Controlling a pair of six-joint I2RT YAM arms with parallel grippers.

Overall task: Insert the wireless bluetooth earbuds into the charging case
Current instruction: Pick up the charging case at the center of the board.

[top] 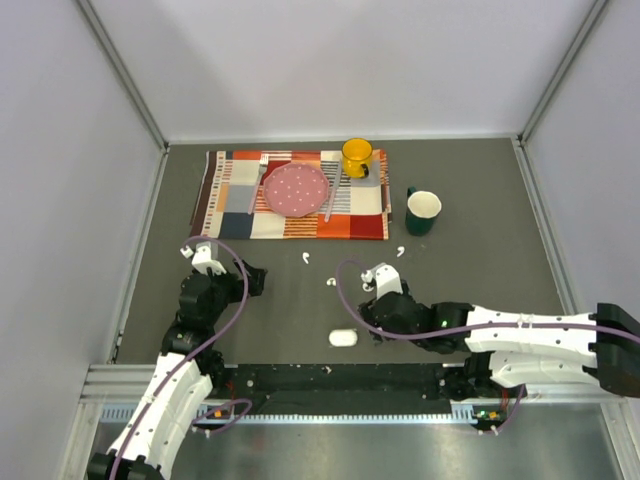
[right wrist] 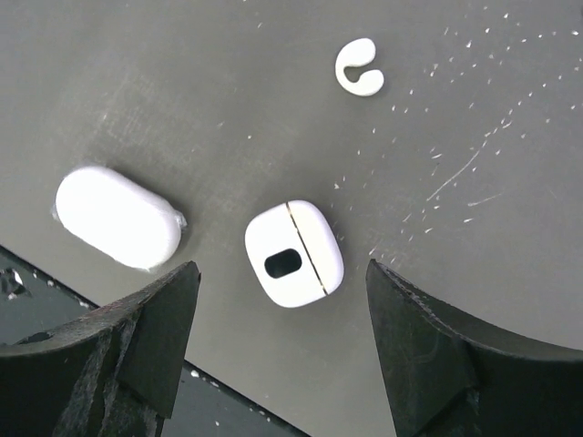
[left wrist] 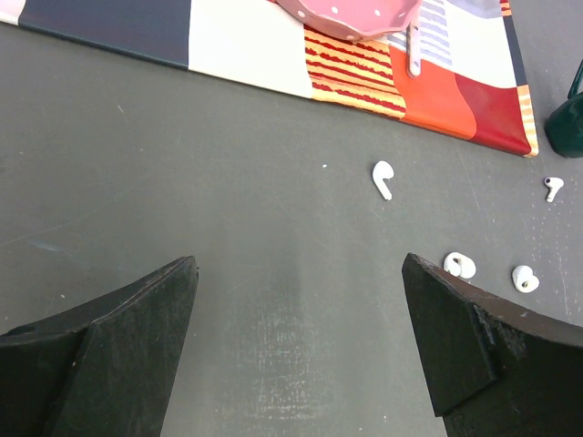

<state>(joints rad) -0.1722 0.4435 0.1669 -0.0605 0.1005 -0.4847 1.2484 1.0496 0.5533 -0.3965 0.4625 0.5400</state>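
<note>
pink plate (left wrist: 351, 16) cropped at top, green mug (left wrist: 569, 127) cut off, earbuds (top: 304, 257) tiny overhead

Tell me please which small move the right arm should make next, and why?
Probably close the right gripper on the small case. It looks shut and lies between the open fingers, nothing is held, and an earbud lies loose on the table.

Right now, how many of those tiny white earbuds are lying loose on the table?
4. One earbud lies near the edge of the patchwork mat, another beside the dark green mug, and two earbuds sit close together nearer the arms. Others could be hidden beneath the arms.
</note>
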